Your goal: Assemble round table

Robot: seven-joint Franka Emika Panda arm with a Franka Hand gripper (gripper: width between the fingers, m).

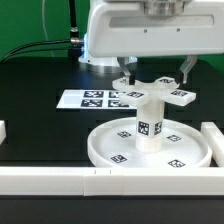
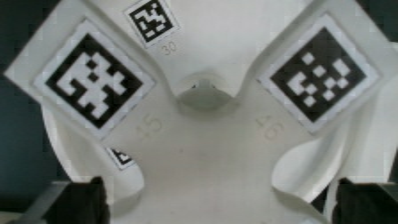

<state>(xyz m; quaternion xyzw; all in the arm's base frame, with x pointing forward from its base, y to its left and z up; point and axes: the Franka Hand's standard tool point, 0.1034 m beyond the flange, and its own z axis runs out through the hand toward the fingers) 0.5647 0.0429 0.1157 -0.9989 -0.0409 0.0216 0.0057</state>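
The large round rimmed disc [image 1: 110, 150] lies flat near the front of the black table. The short cylinder post [image 1: 150, 122] stands upright at its middle. The cross-shaped four-arm piece [image 1: 156, 93] sits level on top of the post. My gripper [image 1: 157, 75] hangs just over the cross-shaped piece, one finger at each side. In the wrist view the cross-shaped piece [image 2: 205, 140] fills the picture, with tags on its arms and a small nub at its centre. My gripper [image 2: 217, 205] is open: its dark fingers [image 2: 80, 200] straddle the cross's middle, with a thin gap at one side.
The marker board [image 1: 90, 99] lies flat behind the disc. A long white border bar [image 1: 60, 178] runs along the front, another piece [image 1: 212, 135] stands at the exterior view's right, and a short one [image 1: 3, 130] at its left. The arm's white base [image 1: 120, 30] stands at the back.
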